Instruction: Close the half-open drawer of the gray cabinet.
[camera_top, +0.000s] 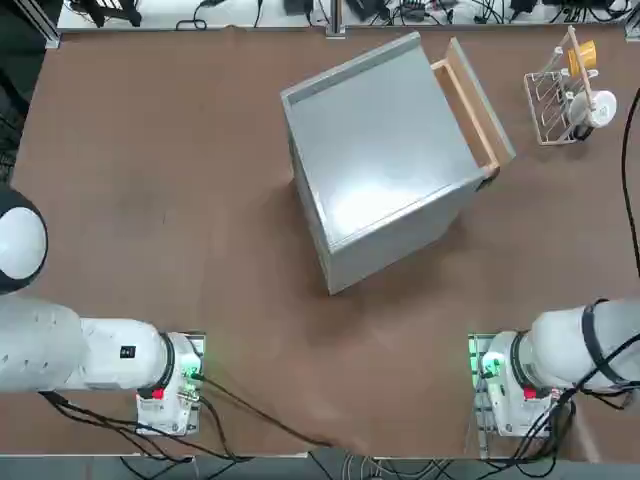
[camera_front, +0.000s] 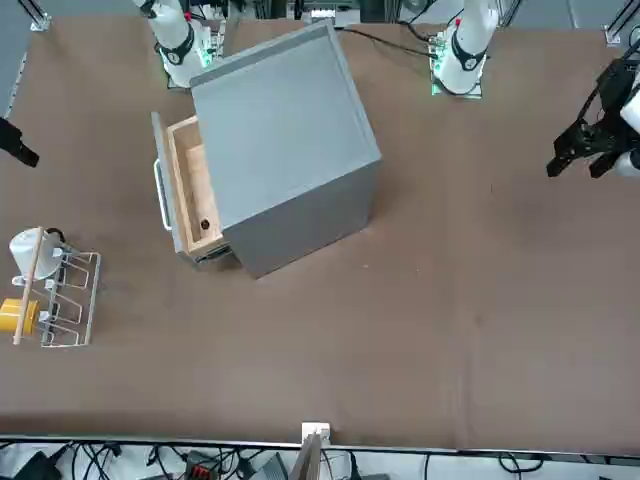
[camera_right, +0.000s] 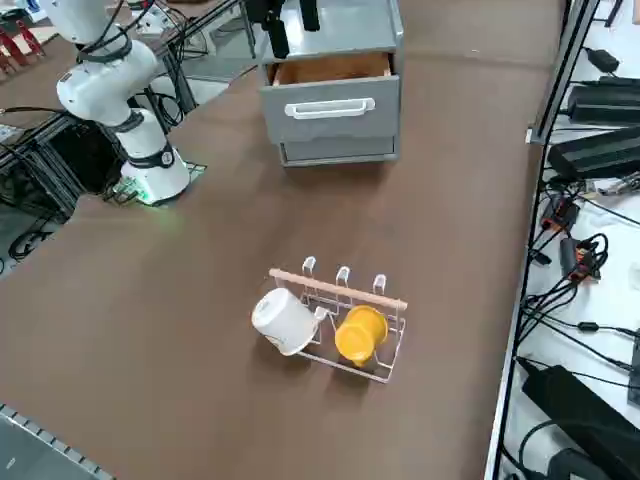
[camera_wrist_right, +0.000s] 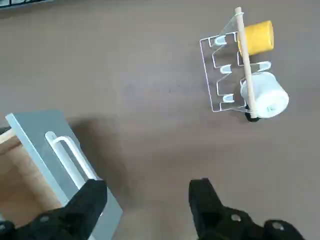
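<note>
On our side of the work, we are holding the right gripper (camera_wrist_right: 147, 186) in the air off the drawer's front, its two fingers spread wide and gripping nothing. In the front view we are seeing it well apart from the drawer. The gray cabinet (camera_top: 385, 140) is standing at an angle on the table (camera_top: 180, 220), its drawer (camera_front: 196, 185) sticking partly out of the upper part, facing our right and a little away from us. The drawer's gray front panel (camera_right: 290, 125) is carrying a white handle (camera_right: 330, 108), and the wooden tray behind it is showing from above. Farther out to our right, a wire rack (camera_wrist_right: 245, 57) is standing well apart from the drawer, holding a white mug (camera_right: 284, 321) and a yellow cup (camera_right: 361, 334).

We are, in our judgement, lining up for the push, with the closing itself not yet begun. The next move is calling for the gripper to meet the front panel from outside, ideally near its middle, then to press toward our left and slightly back toward us, along the drawer's own line. Since the cabinet is sitting askew, we are risking turning or sliding it if we are pushing off-center.
</note>
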